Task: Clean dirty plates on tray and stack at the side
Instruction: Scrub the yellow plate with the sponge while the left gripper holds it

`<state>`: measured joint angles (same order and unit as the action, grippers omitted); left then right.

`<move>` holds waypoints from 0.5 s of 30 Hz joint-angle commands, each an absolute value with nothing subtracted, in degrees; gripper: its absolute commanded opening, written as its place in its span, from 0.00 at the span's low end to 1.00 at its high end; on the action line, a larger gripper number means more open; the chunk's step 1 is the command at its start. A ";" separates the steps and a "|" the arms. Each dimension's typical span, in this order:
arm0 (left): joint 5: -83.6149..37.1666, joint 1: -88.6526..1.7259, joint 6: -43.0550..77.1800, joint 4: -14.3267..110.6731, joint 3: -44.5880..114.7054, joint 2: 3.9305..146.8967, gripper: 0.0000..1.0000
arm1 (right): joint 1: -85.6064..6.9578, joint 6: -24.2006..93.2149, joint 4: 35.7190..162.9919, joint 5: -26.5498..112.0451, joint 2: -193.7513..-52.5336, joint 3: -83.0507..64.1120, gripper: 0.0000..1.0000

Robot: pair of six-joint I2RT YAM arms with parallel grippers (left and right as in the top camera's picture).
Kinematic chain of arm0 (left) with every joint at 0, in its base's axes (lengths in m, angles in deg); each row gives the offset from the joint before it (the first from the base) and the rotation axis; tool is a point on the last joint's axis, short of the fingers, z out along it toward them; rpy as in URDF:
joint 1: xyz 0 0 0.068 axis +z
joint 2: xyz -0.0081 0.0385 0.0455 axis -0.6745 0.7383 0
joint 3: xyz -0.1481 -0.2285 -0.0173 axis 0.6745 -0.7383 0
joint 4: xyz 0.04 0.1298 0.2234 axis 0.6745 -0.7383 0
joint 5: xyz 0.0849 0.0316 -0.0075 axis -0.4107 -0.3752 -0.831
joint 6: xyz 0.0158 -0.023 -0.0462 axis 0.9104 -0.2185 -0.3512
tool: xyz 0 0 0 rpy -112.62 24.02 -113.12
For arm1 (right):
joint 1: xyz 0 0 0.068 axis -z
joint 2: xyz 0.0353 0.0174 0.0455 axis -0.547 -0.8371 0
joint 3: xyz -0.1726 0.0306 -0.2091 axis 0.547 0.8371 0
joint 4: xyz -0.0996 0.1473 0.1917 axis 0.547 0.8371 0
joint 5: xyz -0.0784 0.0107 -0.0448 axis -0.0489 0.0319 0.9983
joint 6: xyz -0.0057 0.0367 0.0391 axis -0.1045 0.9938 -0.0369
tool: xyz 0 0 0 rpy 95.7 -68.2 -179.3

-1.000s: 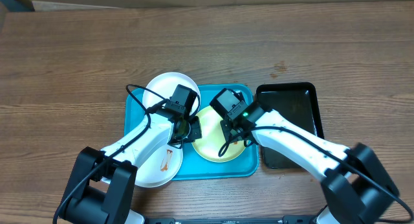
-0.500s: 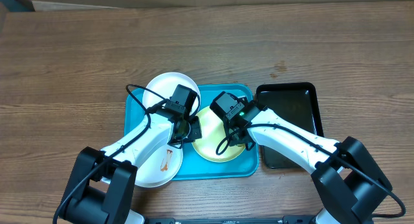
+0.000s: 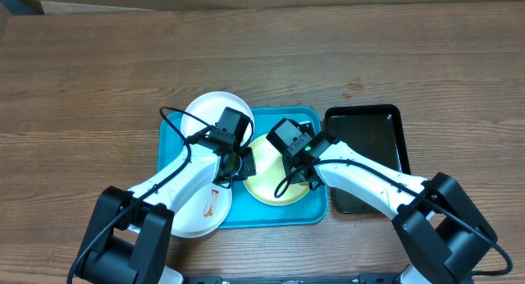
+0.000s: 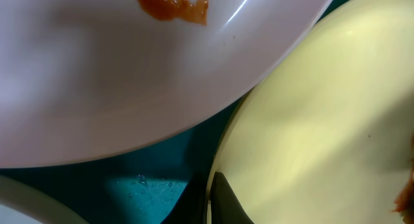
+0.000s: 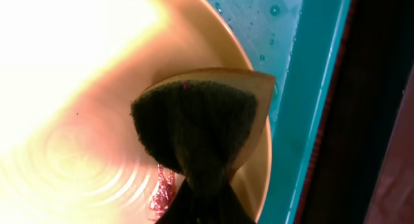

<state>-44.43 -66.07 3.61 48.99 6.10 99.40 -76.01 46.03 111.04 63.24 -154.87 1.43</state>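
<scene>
Here, right gripper [image 5: 202,210] pinches sponge [image 5: 200,120] — pressed onto yellow plate [image 5: 77,127].

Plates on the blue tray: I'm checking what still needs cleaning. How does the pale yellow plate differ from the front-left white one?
The pale yellow plate lies wholly inside the tray; the white plate overhangs its front edge. The white plate bears an orange-brown smear; the pale yellow plate has the sponge pressed on it by the right gripper. Both are round.
</scene>
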 commanded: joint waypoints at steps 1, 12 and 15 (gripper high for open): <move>-45.26 -66.23 2.08 48.99 5.42 100.04 0.04 | -76.27 46.20 110.80 64.27 -154.41 2.06 0.04; -45.21 -66.23 2.08 49.01 5.42 100.04 0.04 | -76.16 50.94 106.58 55.81 -154.41 7.13 0.04; -45.23 -66.23 2.06 49.01 5.42 100.04 0.04 | -76.16 54.27 105.81 53.45 -154.41 7.13 0.04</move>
